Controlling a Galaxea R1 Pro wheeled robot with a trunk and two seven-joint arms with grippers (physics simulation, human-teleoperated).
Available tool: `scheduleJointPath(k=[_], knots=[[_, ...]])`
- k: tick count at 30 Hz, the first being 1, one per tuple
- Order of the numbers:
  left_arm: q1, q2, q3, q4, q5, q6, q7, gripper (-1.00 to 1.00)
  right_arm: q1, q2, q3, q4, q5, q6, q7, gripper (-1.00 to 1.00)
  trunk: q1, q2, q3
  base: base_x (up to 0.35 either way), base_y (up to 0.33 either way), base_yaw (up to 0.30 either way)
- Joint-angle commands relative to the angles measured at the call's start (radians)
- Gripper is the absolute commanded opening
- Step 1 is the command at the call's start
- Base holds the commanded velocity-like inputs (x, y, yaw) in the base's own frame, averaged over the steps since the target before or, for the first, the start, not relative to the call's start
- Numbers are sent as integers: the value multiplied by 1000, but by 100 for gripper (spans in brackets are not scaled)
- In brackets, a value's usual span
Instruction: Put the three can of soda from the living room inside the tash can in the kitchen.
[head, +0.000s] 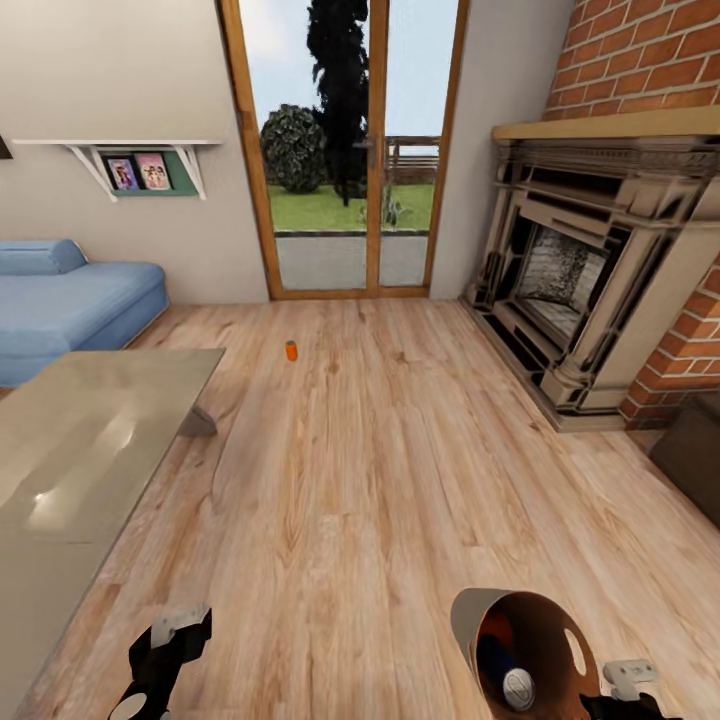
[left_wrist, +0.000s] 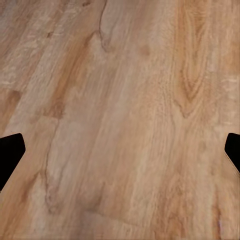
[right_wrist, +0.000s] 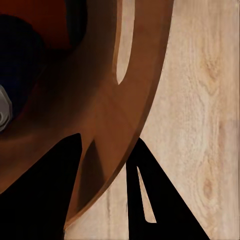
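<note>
You are looking across the living room's wood-plank floor (head: 380, 480), the biggest thing here. Far ahead stand tall glass doors (head: 345, 150) with wood frames. A brick fireplace (head: 590, 270) fills the right side. A blue sofa (head: 70, 300) sits at the left under a small wall shelf (head: 135, 160) with pictures. Closer to you on the left is the low glass worktop (head: 90, 440).

Your left arm hangs low at the bottom left. Your left gripper (head: 170, 650) points down at bare planks, and in the left wrist view its jaws stand wide apart with only floor between them.

Your right gripper (head: 625, 690) is at the bottom right corner. In the right wrist view its jaws pinch the thin rim of the trash can (right_wrist: 107, 100), one dark finger inside the wall and one outside.

The trash can (head: 535, 650) is held tilted, so its open mouth faces up toward your head camera and its long axis leans away from upright. Inside it you can see a dark blue can (head: 505, 675) with its silvery top facing you, and something orange just behind it, partly hidden.

One orange can (head: 291, 350) stands upright on the floor, far ahead, in front of the glass doors and well apart from both arms.
</note>
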Motion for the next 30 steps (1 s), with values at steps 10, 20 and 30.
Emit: scheduleJointPath(k=[10, 20, 30], knots=[[0, 0, 2, 1, -1, 0, -13, 100, -1, 5, -6, 0, -12, -35, 2, -100, 0, 0, 0, 328, 0, 0], [0, 0, 2, 1, -1, 0, -14, 100, 0, 9, -6, 0, -12, -36, 1, -100, 0, 0, 0, 328, -1, 108], [0, -1, 1, 1, -1, 0, -16, 100, 0, 11, -5, 1, -12, -36, -38, -100, 0, 0, 0, 327, -68, 122]])
